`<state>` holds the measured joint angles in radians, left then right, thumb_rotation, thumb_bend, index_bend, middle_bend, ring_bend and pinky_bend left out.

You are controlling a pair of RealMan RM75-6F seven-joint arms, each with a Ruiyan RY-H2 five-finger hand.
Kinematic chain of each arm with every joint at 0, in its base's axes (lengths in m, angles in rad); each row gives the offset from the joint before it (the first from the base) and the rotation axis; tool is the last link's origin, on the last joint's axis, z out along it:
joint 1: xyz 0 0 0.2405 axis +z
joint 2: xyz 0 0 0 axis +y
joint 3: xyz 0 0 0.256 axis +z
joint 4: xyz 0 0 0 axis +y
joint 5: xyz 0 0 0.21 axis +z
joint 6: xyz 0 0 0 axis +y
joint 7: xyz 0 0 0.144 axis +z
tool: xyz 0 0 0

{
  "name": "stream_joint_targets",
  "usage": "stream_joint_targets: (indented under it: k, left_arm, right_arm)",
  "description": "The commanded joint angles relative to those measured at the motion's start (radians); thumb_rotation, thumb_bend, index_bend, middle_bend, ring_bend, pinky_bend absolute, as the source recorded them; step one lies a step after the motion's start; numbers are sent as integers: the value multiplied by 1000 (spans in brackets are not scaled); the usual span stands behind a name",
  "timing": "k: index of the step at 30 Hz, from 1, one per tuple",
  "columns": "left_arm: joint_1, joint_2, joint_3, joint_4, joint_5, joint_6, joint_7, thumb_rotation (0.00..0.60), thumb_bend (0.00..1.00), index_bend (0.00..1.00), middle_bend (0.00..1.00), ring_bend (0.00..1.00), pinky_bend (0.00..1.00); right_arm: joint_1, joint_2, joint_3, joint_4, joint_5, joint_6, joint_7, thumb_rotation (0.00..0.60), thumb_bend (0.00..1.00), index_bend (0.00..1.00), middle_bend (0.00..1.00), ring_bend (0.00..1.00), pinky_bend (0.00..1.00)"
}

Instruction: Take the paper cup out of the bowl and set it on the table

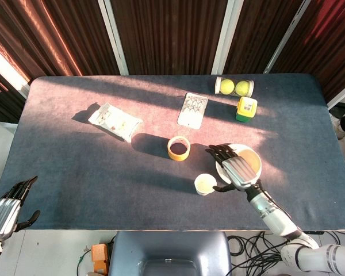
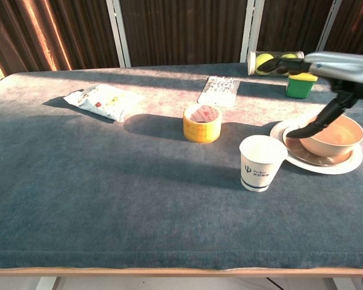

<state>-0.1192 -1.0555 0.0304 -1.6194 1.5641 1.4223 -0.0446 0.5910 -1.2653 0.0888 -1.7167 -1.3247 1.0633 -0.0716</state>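
The white paper cup [image 1: 204,184] [image 2: 261,163] stands upright on the table, just left of the bowl. The tan bowl [image 1: 250,161] [image 2: 334,136] sits on a white plate [image 2: 317,163] and has nothing in it. My right hand [image 1: 236,168] [image 2: 336,75] hovers raised above the bowl and plate with its fingers spread, holding nothing and clear of the cup. My left hand [image 1: 7,207] hangs off the table's front left corner, fingers apart and empty; the chest view does not show it.
A yellow tape roll [image 1: 179,148] [image 2: 201,123] lies left of the cup. Farther back are a blister pack [image 1: 192,109], a tube of tennis balls [image 1: 234,87], a green and yellow box [image 1: 246,108] and a white snack bag [image 1: 115,121].
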Motion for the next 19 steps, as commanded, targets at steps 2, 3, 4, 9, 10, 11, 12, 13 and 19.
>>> stream_joint_targets:
  k: [2, 3, 4, 9, 10, 11, 12, 13, 19]
  left_arm:
    - [2, -1, -1, -5, -3, 2, 5, 600, 309, 71, 151, 155, 393]
    - [2, -2, -2, -6, -5, 1, 11, 600, 309, 71, 151, 155, 393]
    - [2, -3, -3, -7, -7, 0, 15, 600, 309, 71, 151, 155, 393]
    - [-4, -4, -6, -13, -17, -14, 27, 600, 309, 71, 151, 155, 394]
    - [-4, -4, -7, -13, -21, -16, 30, 600, 309, 72, 151, 155, 394]
    - [-4, -4, -8, -14, -24, -17, 33, 600, 309, 72, 151, 155, 394]
    - [-4, -5, -9, -15, -28, -19, 34, 600, 309, 72, 151, 155, 394]
    - [-4, -5, -10, -17, -32, -20, 33, 600, 309, 71, 151, 155, 393]
    - [-5, -6, -13, -19, -40, -25, 35, 600, 309, 71, 151, 156, 393]
  right_arm:
    - [-200, 140, -113, -88, -102, 241, -158, 600, 61, 89, 22, 0, 35]
    - [-235, 158, -132, -99, -106, 274, -161, 600, 60, 89, 22, 0, 35]
    - [-260, 166, -145, -98, -115, 298, -155, 600, 60, 89, 22, 0, 36]
    - [-384, 161, -178, -14, -128, 435, -174, 600, 61, 89, 24, 0, 40]
    - [-402, 158, -177, -4, -121, 455, -183, 600, 60, 89, 24, 0, 41]
    - [-418, 154, -172, 4, -113, 475, -183, 600, 61, 89, 24, 0, 41]
    - [-433, 148, -166, 13, -108, 494, -176, 600, 61, 89, 24, 0, 41]
    - [-449, 142, -156, 25, -99, 513, -156, 600, 60, 89, 24, 0, 41]
    - [-483, 140, -120, 31, -67, 529, -119, 600, 61, 88, 24, 0, 54]
